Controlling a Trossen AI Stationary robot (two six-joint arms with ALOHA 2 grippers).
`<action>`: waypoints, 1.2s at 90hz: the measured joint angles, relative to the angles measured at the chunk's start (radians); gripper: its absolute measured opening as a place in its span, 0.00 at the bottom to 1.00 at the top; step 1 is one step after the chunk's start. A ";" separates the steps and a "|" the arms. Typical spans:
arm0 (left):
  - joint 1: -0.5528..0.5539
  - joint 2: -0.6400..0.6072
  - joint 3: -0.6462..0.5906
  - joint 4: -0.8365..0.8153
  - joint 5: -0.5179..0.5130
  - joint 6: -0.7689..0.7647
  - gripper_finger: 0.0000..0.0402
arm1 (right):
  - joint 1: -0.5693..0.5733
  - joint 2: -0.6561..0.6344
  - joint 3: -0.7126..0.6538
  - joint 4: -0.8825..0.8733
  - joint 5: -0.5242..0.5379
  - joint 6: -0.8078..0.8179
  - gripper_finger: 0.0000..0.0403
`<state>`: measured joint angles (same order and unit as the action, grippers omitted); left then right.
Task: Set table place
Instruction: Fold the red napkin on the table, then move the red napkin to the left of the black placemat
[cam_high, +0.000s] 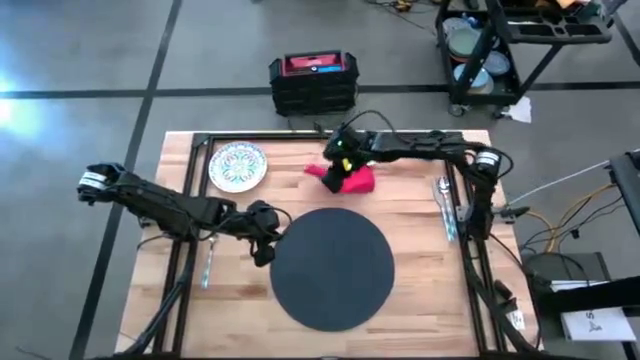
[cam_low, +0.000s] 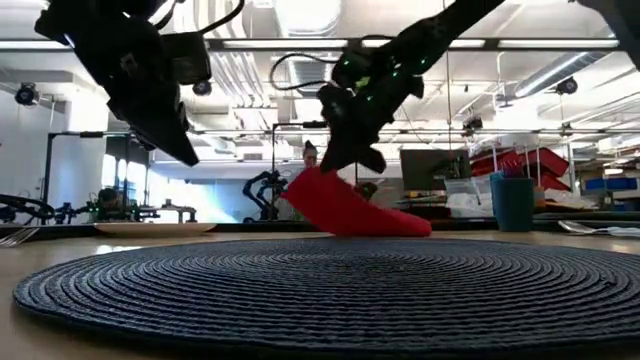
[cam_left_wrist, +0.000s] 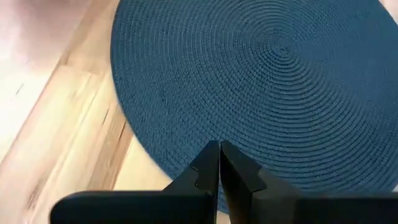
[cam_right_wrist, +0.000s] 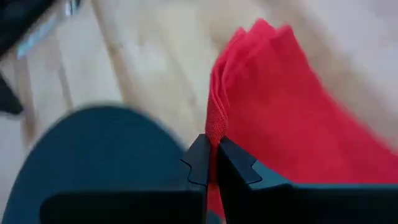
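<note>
Right pincer (cam_right_wrist: 211, 160) is clamped on the folded edge of the red napkin (cam_high: 350, 178), at the far middle of the desk (cam_high: 420, 215), just beyond the far rim of the round dark mat (cam_high: 335, 268). From the low camera, the napkin (cam_low: 350, 210) hangs tilted from that pincer (cam_low: 345, 150), its upper corner raised and its lower end down near the desk beyond the mat (cam_low: 330, 290). Left pincer (cam_left_wrist: 219, 163) has its fingers pressed together with nothing between them, and it hovers at the mat's (cam_left_wrist: 261, 81) left rim; from above it (cam_high: 265, 240) sits just beside that rim, and the low camera shows it (cam_low: 180, 145) clear of the surface. The small patterned plate (cam_high: 238, 166) lies at the far left of the desk, well apart from the mat. A fork (cam_high: 208, 262) rests on the left side, near the left arm. Silver cutlery (cam_high: 444, 205) lies along the right side by the black rail; which pieces they are cannot be told. The dark blue cup (cam_low: 512, 203) stands upright far off on the right in the low view.
</note>
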<state>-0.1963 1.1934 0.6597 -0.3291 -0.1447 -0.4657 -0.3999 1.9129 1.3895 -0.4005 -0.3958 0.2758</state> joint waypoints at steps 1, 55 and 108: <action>0.000 0.000 -0.001 0.001 0.000 -0.001 0.00 | 0.004 0.004 0.000 0.003 -0.001 0.000 0.00; 0.000 0.000 -0.074 0.068 0.061 -0.046 0.00 | 0.105 0.061 0.000 0.278 -0.222 0.125 0.35; 0.257 0.152 0.004 0.138 0.236 0.298 0.00 | 0.266 -0.213 -0.401 0.440 0.231 0.382 0.15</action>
<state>0.0605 1.3459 0.6640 -0.1911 0.0911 -0.1674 -0.1337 1.7003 0.9889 0.0391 -0.1653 0.6582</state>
